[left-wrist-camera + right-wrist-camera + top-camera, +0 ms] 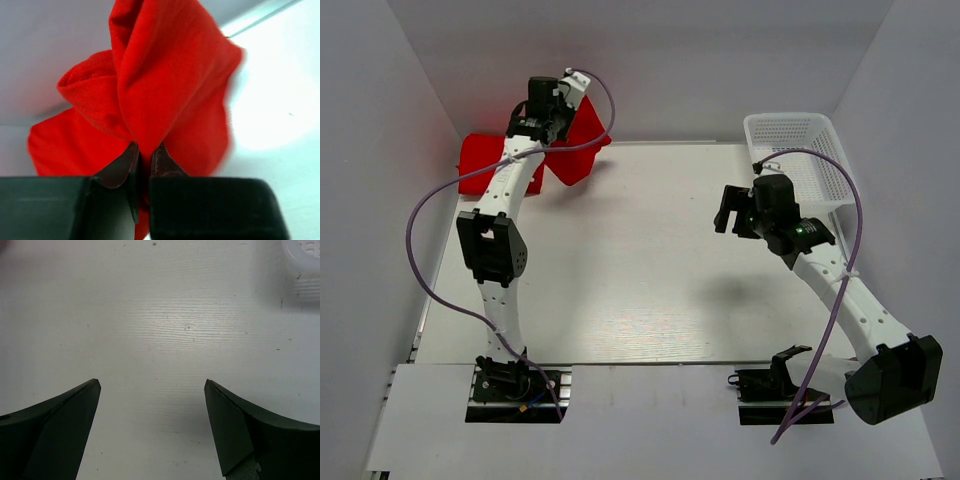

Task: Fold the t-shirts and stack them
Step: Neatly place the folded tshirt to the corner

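Far-left corner: left gripper (145, 150) pinched on bunched bright red fabric t-shirt (170, 75).
Right gripper (152, 385) spread wide above white table (175, 315).

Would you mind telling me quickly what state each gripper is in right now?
Left gripper: closed on a bunched fold of the red t-shirt.
Right gripper: open, holding nothing, above the table.

1. No legible text, label, brand, number or sign in any of the three views.
2. Red t-shirt (170, 75): plain cloth, nothing to read.
3. White mesh basket (798, 150): no marking resolvable.
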You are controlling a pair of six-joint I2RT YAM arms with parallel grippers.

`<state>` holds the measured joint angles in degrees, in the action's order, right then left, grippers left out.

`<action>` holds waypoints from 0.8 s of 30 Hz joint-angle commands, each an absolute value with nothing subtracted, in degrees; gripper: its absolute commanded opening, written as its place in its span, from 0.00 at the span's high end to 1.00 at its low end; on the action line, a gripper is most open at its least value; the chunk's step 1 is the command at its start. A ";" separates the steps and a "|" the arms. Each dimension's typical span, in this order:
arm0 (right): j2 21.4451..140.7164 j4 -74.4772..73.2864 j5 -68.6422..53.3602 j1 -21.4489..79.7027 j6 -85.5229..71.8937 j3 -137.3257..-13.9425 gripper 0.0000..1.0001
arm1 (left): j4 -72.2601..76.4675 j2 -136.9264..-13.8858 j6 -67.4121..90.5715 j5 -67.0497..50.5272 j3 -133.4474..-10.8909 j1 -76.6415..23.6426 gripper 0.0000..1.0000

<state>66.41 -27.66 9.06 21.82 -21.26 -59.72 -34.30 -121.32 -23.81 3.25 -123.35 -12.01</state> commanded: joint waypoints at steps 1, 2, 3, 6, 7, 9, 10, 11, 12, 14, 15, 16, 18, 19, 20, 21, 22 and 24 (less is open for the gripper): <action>66.88 -28.74 9.85 21.71 -21.97 -63.19 0.10 | -32.96 -118.56 -24.87 2.90 -127.43 -9.76 1.00; 67.15 -28.74 9.76 21.71 -21.89 -63.28 0.10 | -32.96 -118.56 -24.87 3.51 -127.44 -9.76 1.00; 67.15 -29.09 9.93 21.71 -21.88 -63.54 0.10 | -32.44 -118.56 -24.35 3.52 -127.96 -8.97 1.00; 67.50 -29.79 9.41 21.80 -22.06 -63.90 0.10 | -32.43 -118.56 -23.73 4.92 -128.50 -7.65 1.00; 67.50 -29.88 9.23 21.71 -22.23 -64.07 0.10 | -32.43 -118.56 -23.73 4.92 -128.50 -6.86 1.00; 67.76 -30.06 9.32 21.71 -22.58 -64.25 0.10 | -31.90 -118.04 -23.73 4.31 -127.36 -6.15 1.00; 67.94 -29.88 9.06 21.80 -22.50 -64.16 0.10 | -31.38 -118.04 -23.12 3.70 -127.35 -5.37 1.00; 68.11 -29.97 9.05 21.88 -22.76 -64.25 0.10 | -31.38 -118.04 -22.51 3.69 -127.35 -4.58 1.00; 68.38 -29.62 9.14 21.80 -22.68 -64.25 0.10 | -31.38 -118.04 -22.50 3.17 -127.35 -4.57 1.00; 69.52 -29.36 8.53 21.80 -22.94 -64.77 0.10 | -30.85 -118.04 -21.80 3.16 -127.35 -2.82 1.00; 69.87 -29.18 8.26 21.88 -23.03 -64.95 0.10 | -30.85 -118.04 -21.27 2.55 -127.35 -2.29 1.00; 70.48 -29.01 7.83 21.88 -23.11 -65.21 0.10 | -30.85 -118.04 -21.27 2.55 -126.83 -1.76 1.00; 71.72 -29.09 7.21 21.88 -23.12 -66.44 0.10 | -30.33 -118.65 -19.61 1.93 -126.83 -0.27 1.00; 72.07 -29.27 6.95 21.71 -22.59 -66.71 0.10 | -30.32 -118.65 -19.08 1.93 -126.30 0.26 1.00; 72.85 -29.27 6.94 21.71 -23.20 -67.23 0.10 | -30.32 -119.26 -18.38 1.93 -126.30 1.13 1.00; 73.04 -29.27 6.68 21.88 -23.29 -67.58 0.10 | -30.32 -119.79 -18.37 1.93 -126.30 1.14 1.00; 73.21 -29.09 6.51 21.80 -23.29 -67.67 0.10 | -30.32 -119.79 -17.67 2.63 -126.30 2.01 1.00; 74.09 -28.92 6.33 21.88 -23.55 -67.85 0.10 | -29.79 -120.40 -17.14 2.64 -125.69 3.59 1.00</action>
